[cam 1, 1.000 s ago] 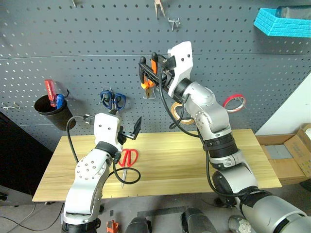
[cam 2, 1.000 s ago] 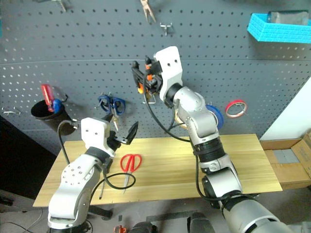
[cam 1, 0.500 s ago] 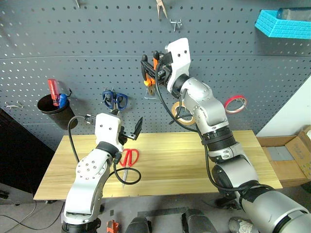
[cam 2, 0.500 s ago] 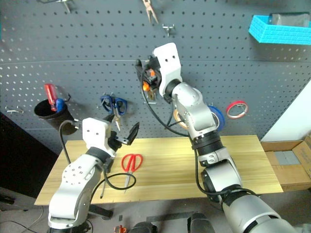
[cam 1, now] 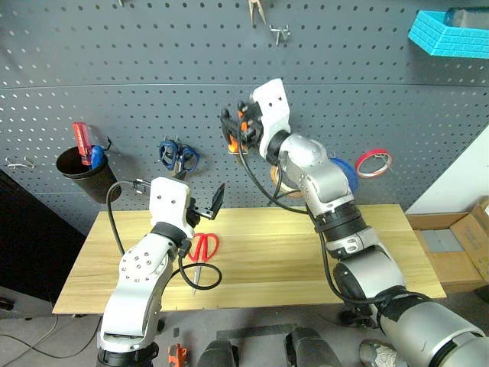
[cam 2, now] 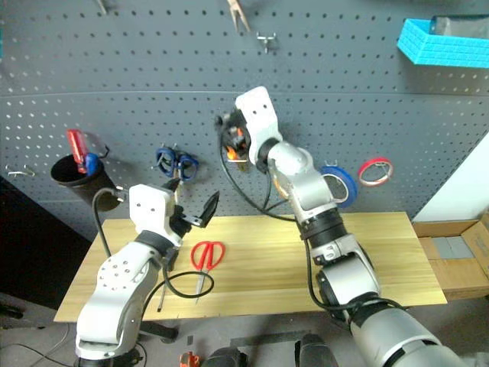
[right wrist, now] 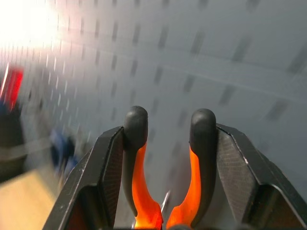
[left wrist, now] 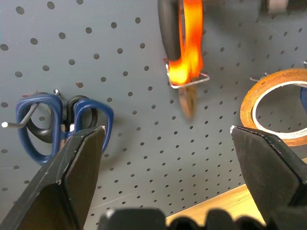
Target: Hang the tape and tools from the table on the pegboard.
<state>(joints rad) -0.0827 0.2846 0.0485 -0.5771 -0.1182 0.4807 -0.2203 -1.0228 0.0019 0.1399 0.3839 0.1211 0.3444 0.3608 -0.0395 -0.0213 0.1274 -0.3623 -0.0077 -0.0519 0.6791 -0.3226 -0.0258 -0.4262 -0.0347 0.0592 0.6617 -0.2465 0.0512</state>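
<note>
- While we look from the head views, our right gripper (cam 1: 235, 130) is up against the pegboard (cam 1: 114, 69), its jaws closed on the pliers (cam 1: 238, 131) by their orange-and-black handles. We judge the step in hand to be hanging the pliers on a hook.
- On the table (cam 1: 260, 264), the red-handled scissors (cam 1: 201, 251) lie near its left end, toward the front edge, just beside our left arm. A slim tool, probably the screwdriver (cam 2: 160, 294), lies at the front left edge, partly hidden by that arm.
- Our left gripper (cam 1: 205, 205) hangs over the table's back edge with its jaws wide open and nothing between them.
- Blue-handled scissors (cam 1: 177, 157) hang on the board, and a black cup (cam 1: 80, 167) further left holds a red-handled screwdriver (cam 1: 82, 141).
- From the left wrist view, the pliers' handles straddle a small wire hook (left wrist: 189, 80), with the nose (left wrist: 187, 99) pointing down below it. The tape (left wrist: 273, 108) already hangs on the pegboard, to the right of the pliers. Both black fingers (left wrist: 74, 177) stand far apart.
- From the right wrist view, the fingers (right wrist: 103, 167) press the two handles from outside, with the board close ahead.
- For the next move we would check that the hook bears the pliers, then ease the jaws apart and draw straight back. After that, the scissors and the screwdriver remain.
</note>
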